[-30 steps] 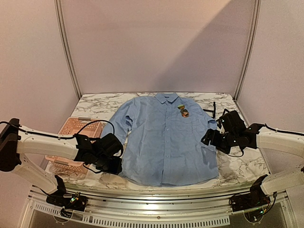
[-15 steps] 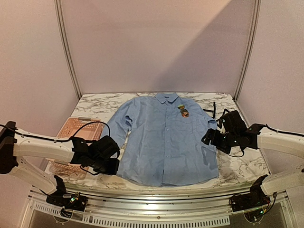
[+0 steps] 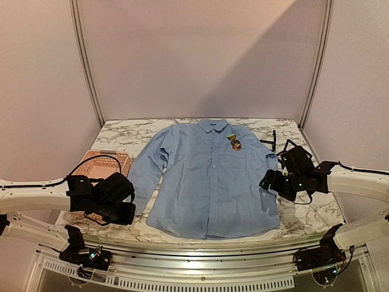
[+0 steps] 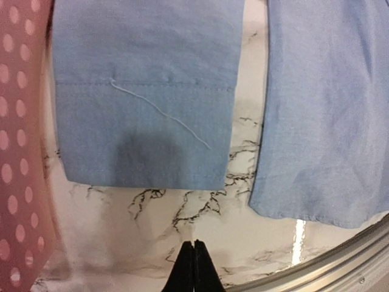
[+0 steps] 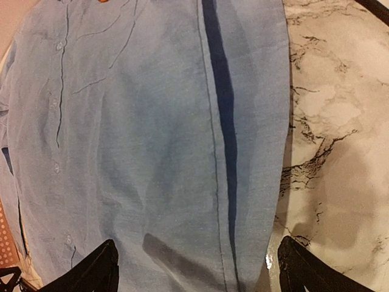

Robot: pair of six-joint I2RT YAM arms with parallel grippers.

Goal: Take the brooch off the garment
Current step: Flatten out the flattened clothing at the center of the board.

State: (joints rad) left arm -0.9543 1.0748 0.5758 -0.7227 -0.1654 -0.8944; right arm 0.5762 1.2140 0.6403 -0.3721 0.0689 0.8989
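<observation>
Swung left since a second ago: left gripper (image 3: 124, 207), off the lower-left hem of the shirt (image 3: 209, 182) and now at lower left of the overhead view, hiding the near part of the basket (image 3: 102, 163). Hardly shifted meanwhile: right gripper (image 3: 267, 180), right of centre, at the shirt's right edge.

Far left of the left wrist view: a strip of pink plastic basket (image 4: 17, 152), dotted with round pale holes, cut off by the frame. Beside it, a squared sleeve cuff (image 4: 143, 134), soft light blue weave with a stitched seam and one loose white thread (image 4: 161, 112) trailing across. Below the cuff, bare table (image 4: 152, 225), white marble with black veins. At bottom centre, left gripper (image 4: 193, 267), black fingers pressed together on nothing, above the marble. At lower right, a ribbed metal rail (image 4: 340, 261).

Middle of the overhead view: shirt spread flat, collar at top, buttoned front, left sleeve angled toward the basket. On the chest, upper right of the buttons, the brooch (image 3: 234, 142), small, dark and gold, shape too fine to make out.

In the right wrist view: wrinkled shirt (image 5: 152, 152) filling the left and centre, button line at left, a long fold casting a dark stripe; marble (image 5: 331, 121) at right. Right gripper (image 5: 194, 271) with fingers spread wide apart, only their black tips in frame at the lower corners. An orange sliver at the top edge, too cropped to identify.
</observation>
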